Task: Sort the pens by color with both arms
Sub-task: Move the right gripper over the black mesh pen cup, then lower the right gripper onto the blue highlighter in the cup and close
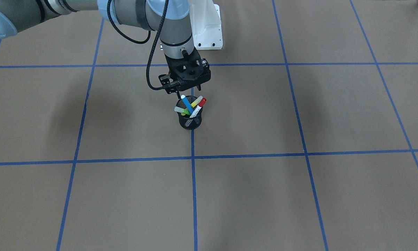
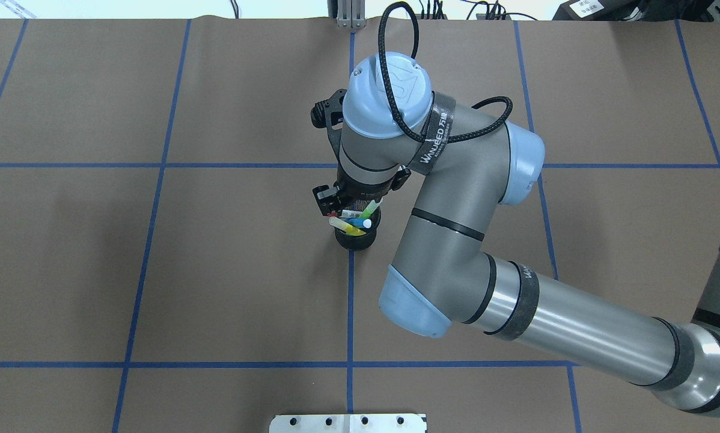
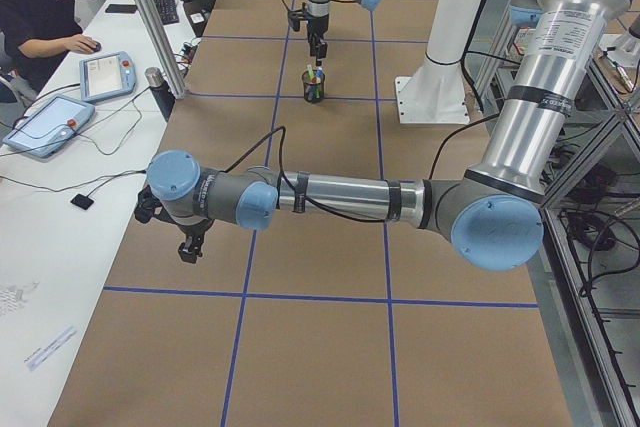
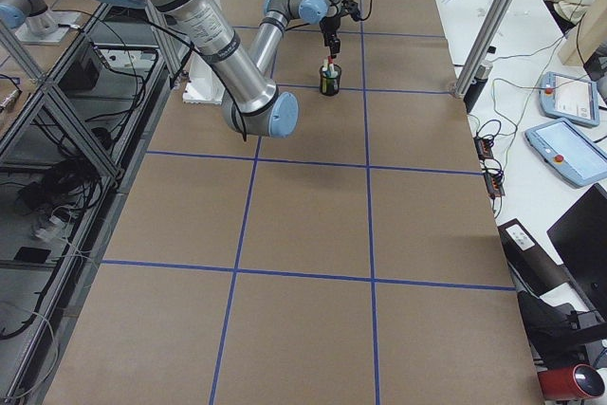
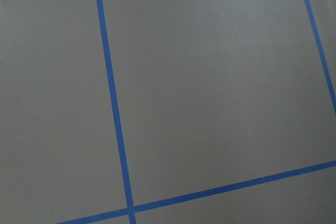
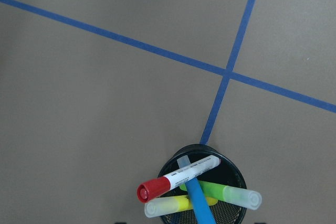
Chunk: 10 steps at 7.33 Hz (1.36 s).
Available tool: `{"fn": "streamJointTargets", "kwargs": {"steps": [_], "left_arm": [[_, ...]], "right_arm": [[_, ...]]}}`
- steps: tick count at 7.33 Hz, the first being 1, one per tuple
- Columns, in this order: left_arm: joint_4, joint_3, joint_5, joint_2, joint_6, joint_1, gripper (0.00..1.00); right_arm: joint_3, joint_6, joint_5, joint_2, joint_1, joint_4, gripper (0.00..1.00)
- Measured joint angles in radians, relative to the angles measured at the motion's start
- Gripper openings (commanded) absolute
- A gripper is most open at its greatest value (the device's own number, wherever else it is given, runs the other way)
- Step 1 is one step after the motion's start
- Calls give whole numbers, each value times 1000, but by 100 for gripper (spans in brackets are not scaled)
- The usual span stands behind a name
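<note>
Brown paper-covered table (image 1: 299, 195), ruled into squares by blue tape (image 1: 193, 181). Entries run left to right as the front-facing view shows them.

1. Right arm (image 1: 174, 38). It enters from that view's left with the wrist turned down. The right gripper (image 1: 178, 91) hangs just above the cup, close to the blue pen's tip. Its jaws look parted with nothing between them, though you see them only in part.

2. Black mesh cup (image 1: 191, 122). It stands upright on a tape line and holds all four pens, so you may judge that no sorting is done yet. It is probably light and may tip or drag if a pen snags.

3. Green pen (image 1: 181, 111). It leans leftward and lies lowest, with its pale cap end past the rim.

4. Blue pen (image 1: 186, 104). It stands steepest and tallest and crosses over the green and yellow ones. It is the easiest for you to reach.

5. Yellow highlighter (image 1: 197, 101). It leans rightward, partly behind the blue pen.

6. Red-capped white pen (image 1: 196, 111). It leans rightward with the cap uppermost, beside the highlighter.

Handling, as a judgement: all four are light, stiff plastic barrels, smooth and round, so expect slip in a loose pinch and rolling once laid down. Take each one across the upper barrel, just below the cap end, where it stands free of its neighbours. Draw it out along its own lean, so that the crossed pens are not levered against the rim.

7. Left arm (image 3: 330, 197). It shows only in the exterior left view, stretched high over the table and well apart from the cup. The left gripper (image 3: 188, 251) points down, and you cannot tell whether it is parted or closed.
</note>
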Motion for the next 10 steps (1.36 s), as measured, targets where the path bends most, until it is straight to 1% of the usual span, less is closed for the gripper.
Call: {"fn": "streamJointTargets", "kwargs": {"steps": [3, 6, 10], "left_arm": [[0, -1, 0, 0, -1, 0, 100], [0, -6, 0, -1, -1, 0, 100], [-1, -8, 0, -1, -12, 0, 100]], "right_arm": [[-4, -32, 4, -23, -3, 16, 68], [-81, -19, 9, -34, -4, 165, 68], [-87, -5, 49, -37, -4, 194, 68]]}}
